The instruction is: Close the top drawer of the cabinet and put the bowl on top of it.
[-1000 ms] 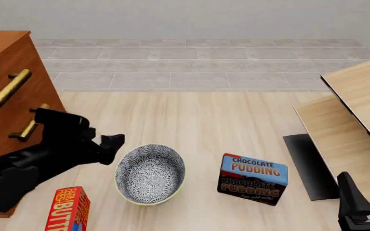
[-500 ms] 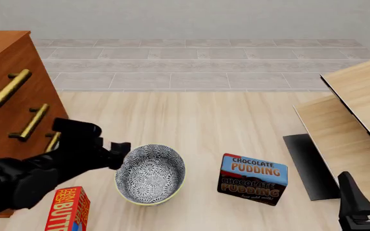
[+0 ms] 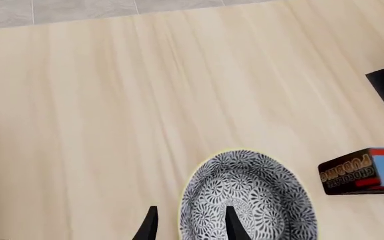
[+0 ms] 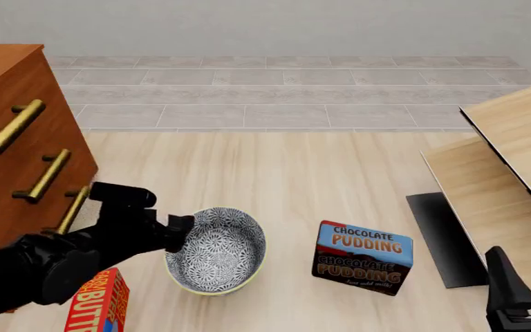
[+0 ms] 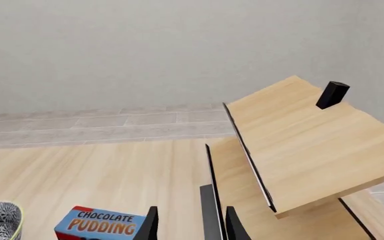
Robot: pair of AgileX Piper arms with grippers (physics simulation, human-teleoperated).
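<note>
The reddish-brown cabinet (image 4: 7, 76) stands at the far left. Its top drawer (image 4: 9, 126) sits level with the two fronts below it. The patterned bowl (image 4: 216, 250) rests upright on the floor to the cabinet's right. My left gripper (image 4: 180, 232) is open at the bowl's left rim. In the left wrist view the bowl (image 3: 252, 200) has one finger inside its rim and one outside, with the left gripper (image 3: 190, 227) straddling that rim. My right gripper (image 4: 528, 280) waits open at the lower right, far from the bowl; the right gripper (image 5: 190, 225) holds nothing.
A chocolate pudding box (image 4: 362, 257) stands just right of the bowl. A red butter box (image 4: 97, 304) lies under my left arm. Pale wood furniture (image 4: 514, 159) with a black panel (image 4: 441, 235) fills the right side.
My left arm has swung away from the cabinet's front, rightward and down to the bowl, uncovering the lower handles. The right arm has stayed still.
</note>
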